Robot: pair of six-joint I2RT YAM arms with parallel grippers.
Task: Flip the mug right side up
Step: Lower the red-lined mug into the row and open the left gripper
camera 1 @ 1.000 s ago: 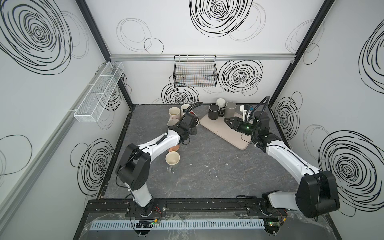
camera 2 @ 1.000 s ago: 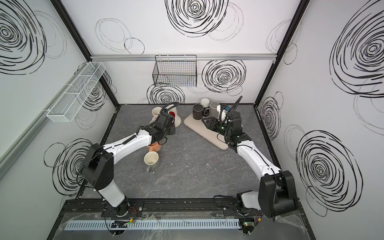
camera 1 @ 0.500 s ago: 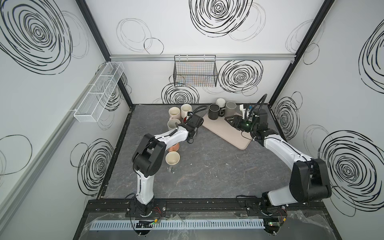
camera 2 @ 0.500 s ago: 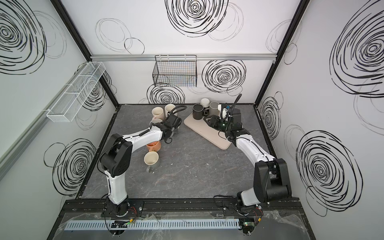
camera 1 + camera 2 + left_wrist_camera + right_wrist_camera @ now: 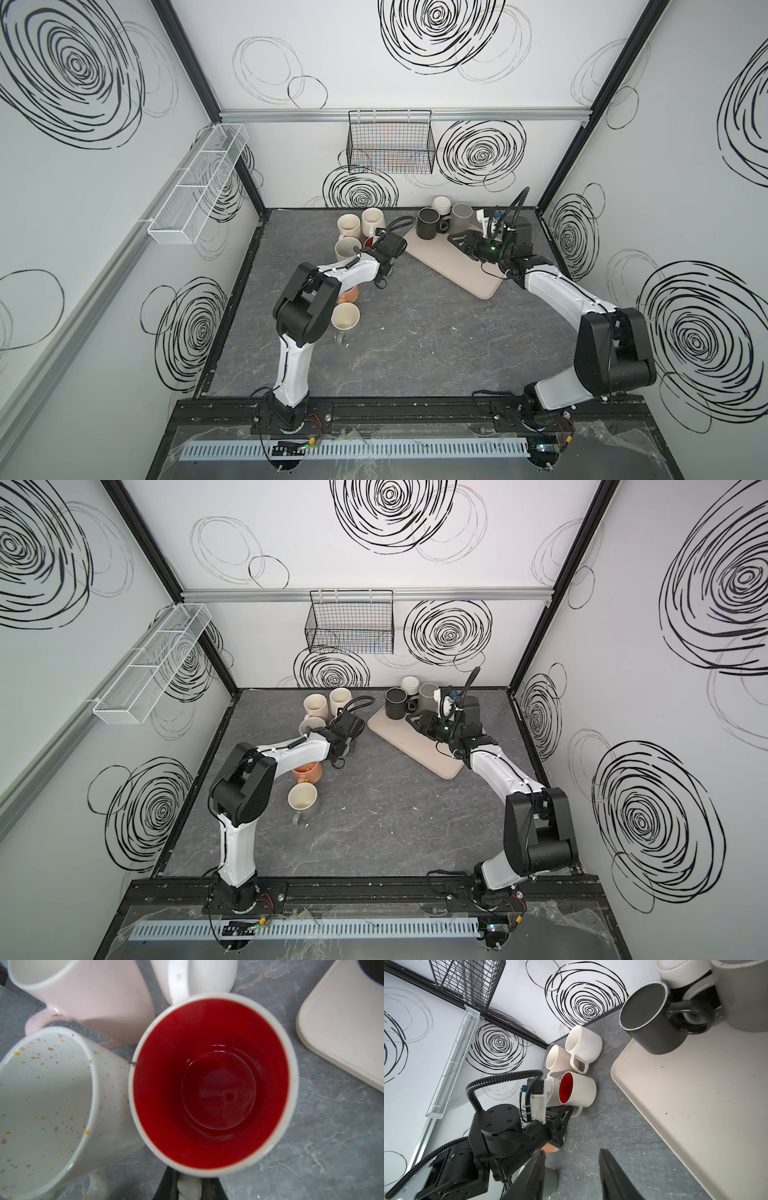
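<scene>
Your left arm stretches far, left end effector [image 5: 189, 1185] clamped on the handle of the red-lined mug [image 5: 209, 1084], upright at far left. Right end effector [image 5: 571, 1152] hangs open above the beige tray [image 5: 695, 1105].

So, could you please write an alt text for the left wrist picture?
A white mug with a red inside fills the picture, open end toward the camera, its handle gripped by the left hand. A speckled mug, a pink mug, a plain white mug and a beige tray surround it.
</scene>
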